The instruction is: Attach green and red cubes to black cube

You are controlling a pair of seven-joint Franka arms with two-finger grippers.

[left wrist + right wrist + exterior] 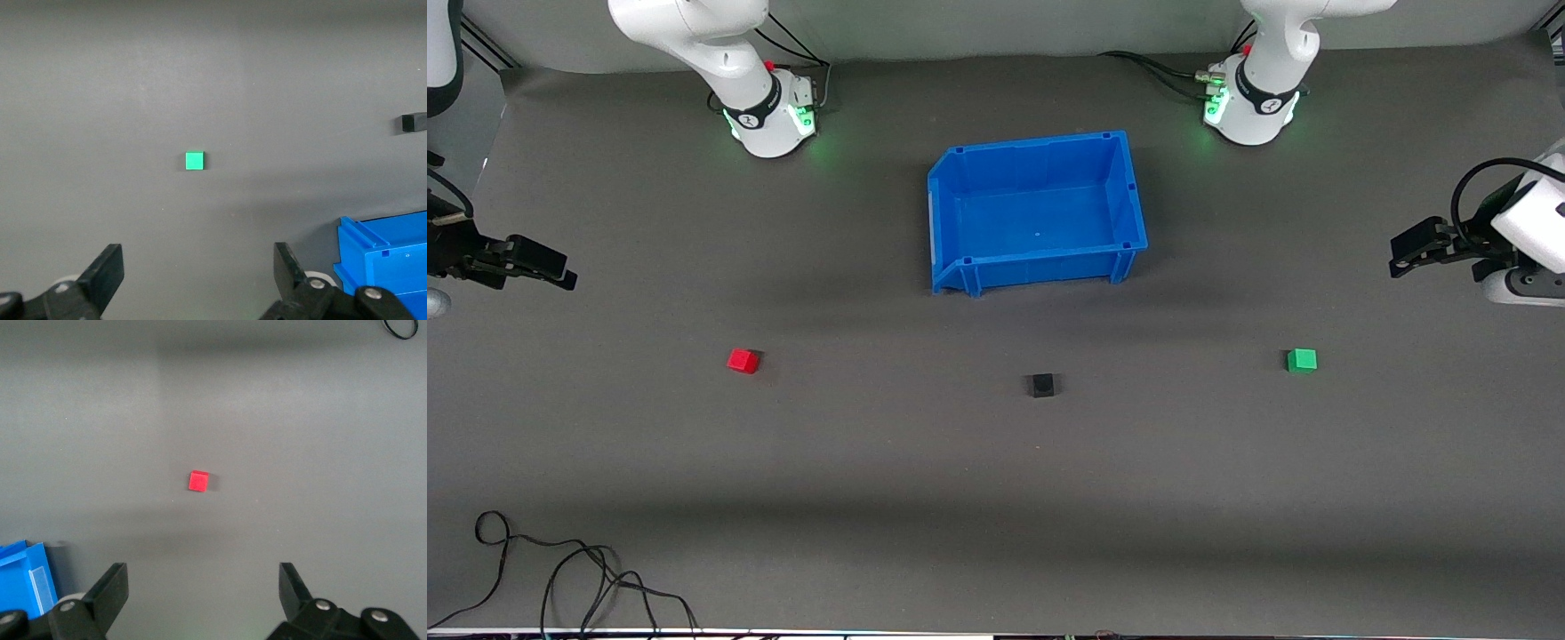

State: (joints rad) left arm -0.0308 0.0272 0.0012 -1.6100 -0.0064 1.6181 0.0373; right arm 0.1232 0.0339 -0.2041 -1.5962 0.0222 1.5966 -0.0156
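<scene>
Three cubes lie apart on the table (871,498), nearer the front camera than the blue bin (960,178): black cube (1042,385) at the bin's 6 o'clock, red cube (743,360) at 8, green cube (1302,359) at 4. Left gripper (199,273) and right gripper (203,590) hover with fingers spread wide, holding nothing.
</scene>
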